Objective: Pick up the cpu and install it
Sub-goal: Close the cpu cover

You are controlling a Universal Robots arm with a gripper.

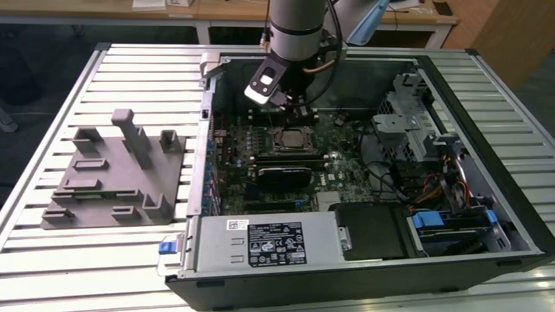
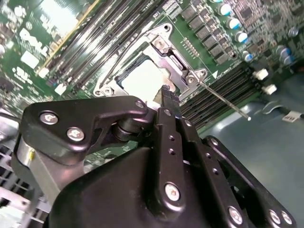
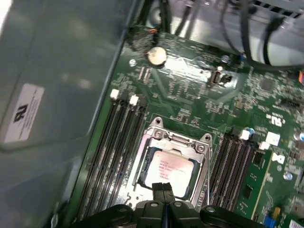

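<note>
The cpu (image 1: 292, 138) lies flat in its socket on the green motherboard (image 1: 338, 156) inside the open computer case, pale silver top up. Both wrist views look down on the cpu (image 3: 172, 171) (image 2: 141, 78), framed by the metal socket bracket (image 3: 203, 143). My gripper (image 1: 298, 112) hangs just above the socket's far side. Its black fingers (image 3: 163, 189) are pressed together with nothing between them, their tips over one edge of the chip. The gripper (image 2: 166, 92) is shut, and whether the tips touch the chip cannot be told.
A large grey fixture (image 1: 113, 175) with raised blocks sits on the slatted table at the exterior view's left. Inside the case are memory slots (image 3: 121, 142), a black module (image 1: 282, 174), a power supply (image 1: 264, 240), drive bays (image 1: 407, 123) and cables (image 1: 433, 188). A thin socket lever (image 2: 223, 98) juts out.
</note>
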